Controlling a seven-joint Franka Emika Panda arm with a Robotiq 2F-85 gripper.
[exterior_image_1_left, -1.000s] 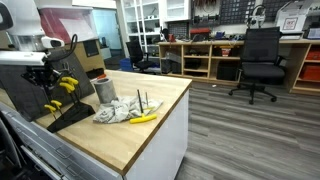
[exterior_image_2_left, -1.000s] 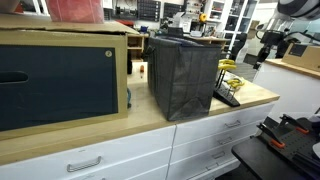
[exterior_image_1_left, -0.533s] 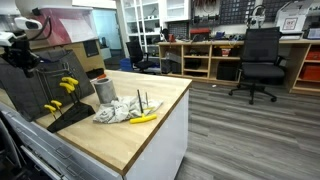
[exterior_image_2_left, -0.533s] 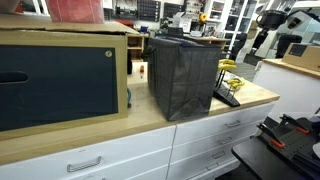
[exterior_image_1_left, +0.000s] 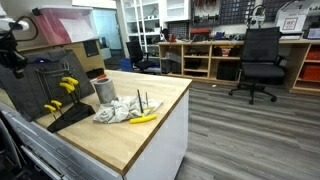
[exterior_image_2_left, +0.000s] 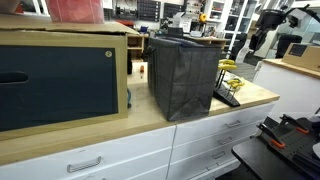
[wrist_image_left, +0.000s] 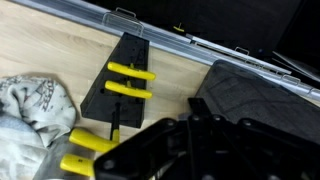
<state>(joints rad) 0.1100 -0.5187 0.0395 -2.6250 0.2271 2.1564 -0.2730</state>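
Flat black rack (wrist_image_left: 118, 85) bearing smooth yellow handles (wrist_image_left: 130, 72) lies on the grained wooden tabletop (wrist_image_left: 60, 50), just left of a crumpled cloth (exterior_image_1_left: 118, 110). The jaws hang closed, empty, well above it.

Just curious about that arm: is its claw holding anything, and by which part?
Nothing is held, as far as shows: the gripper is shut and empty, high above the black rack of yellow-handled tools.

A crumpled cloth (exterior_image_1_left: 120, 111) lies beside a metal can (exterior_image_1_left: 104, 90); an office chair (exterior_image_1_left: 262, 55) stands well apart.
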